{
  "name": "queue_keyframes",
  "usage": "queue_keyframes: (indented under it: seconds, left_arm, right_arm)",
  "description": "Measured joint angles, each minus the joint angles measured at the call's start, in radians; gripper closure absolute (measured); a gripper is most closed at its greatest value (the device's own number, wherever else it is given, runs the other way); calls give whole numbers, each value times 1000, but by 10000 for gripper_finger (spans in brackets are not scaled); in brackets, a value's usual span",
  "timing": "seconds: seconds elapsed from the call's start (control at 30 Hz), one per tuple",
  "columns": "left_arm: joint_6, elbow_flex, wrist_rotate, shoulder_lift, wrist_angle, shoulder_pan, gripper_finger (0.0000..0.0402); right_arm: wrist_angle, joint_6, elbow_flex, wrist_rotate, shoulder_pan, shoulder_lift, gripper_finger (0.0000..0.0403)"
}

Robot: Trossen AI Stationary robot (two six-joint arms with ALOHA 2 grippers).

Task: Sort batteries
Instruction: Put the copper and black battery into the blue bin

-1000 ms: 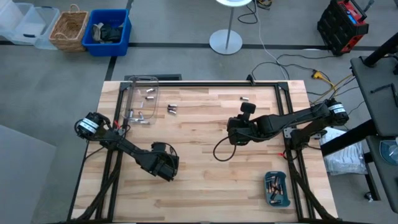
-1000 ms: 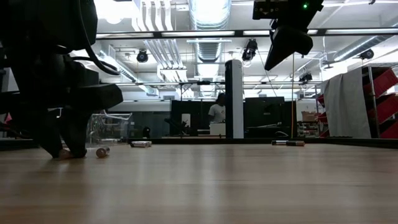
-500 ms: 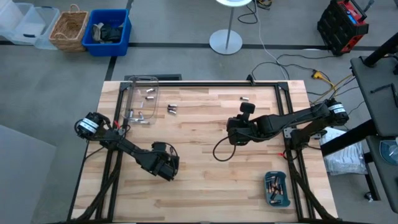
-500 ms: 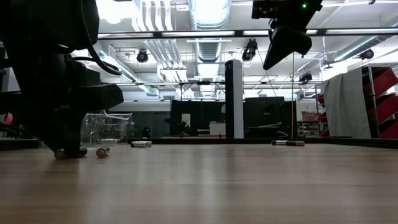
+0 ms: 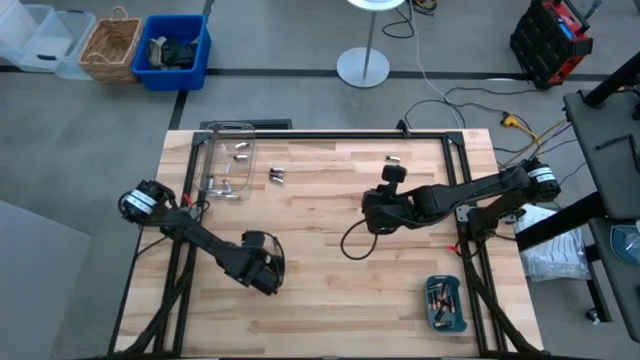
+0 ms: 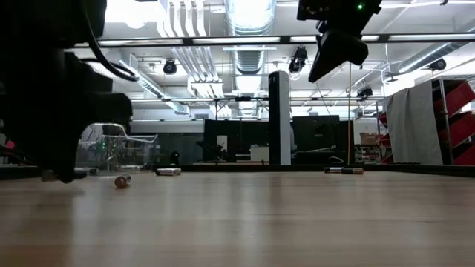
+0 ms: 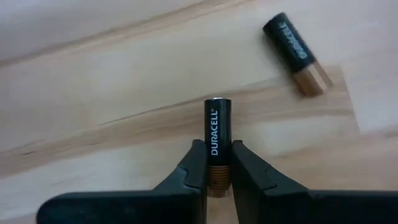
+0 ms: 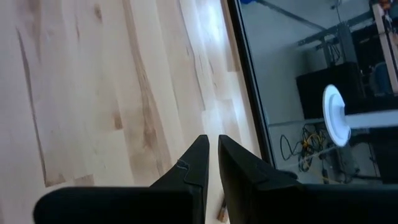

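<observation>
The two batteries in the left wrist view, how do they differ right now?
The held battery is pinched between the left gripper fingers, its copper end visible between them; the loose battery lies free on the wooden table with its copper end in plain sight. The held one points straight away from the gripper; the loose one lies at a slant. Both have black bodies with copper ends and white lettering.

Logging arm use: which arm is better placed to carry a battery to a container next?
Left. The left gripper is shut on a Duracell battery; the right gripper holds nothing, up above the table.
</observation>
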Motion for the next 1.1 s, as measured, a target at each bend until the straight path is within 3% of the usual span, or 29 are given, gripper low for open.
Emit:
queue_keyframes:
  seconds: [0.33, 0.47, 0.57, 0.73, 0.87, 0.93, 1.1]
  left_arm:
    - [109, 213, -83, -6, -239, -62, 380]
    - [287, 336, -180, -7, -272, -102, 380]
    - [521, 419, -329, -7, -264, -143, 380]
    - [872, 481, -614, -6, -193, -203, 377]
    - [964, 479, -710, -5, -180, -213, 375]
    - [976, 471, -722, -5, -184, -213, 378]
    - [1013, 464, -738, -5, -173, -209, 379]
  right_arm:
    - [40, -30, -5, -11, 0, 0, 374]
    - [83, -65, -22, -43, 0, 0, 374]
    - [172, -142, -40, -189, 0, 0, 374]
    - [492, -391, -96, -561, 1, 1, 374]
    - [835, -528, -143, -792, 10, 2, 375]
    - [1010, -562, -193, -819, 30, 3, 374]
    - [1336, -622, -316, -772, 76, 18, 374]
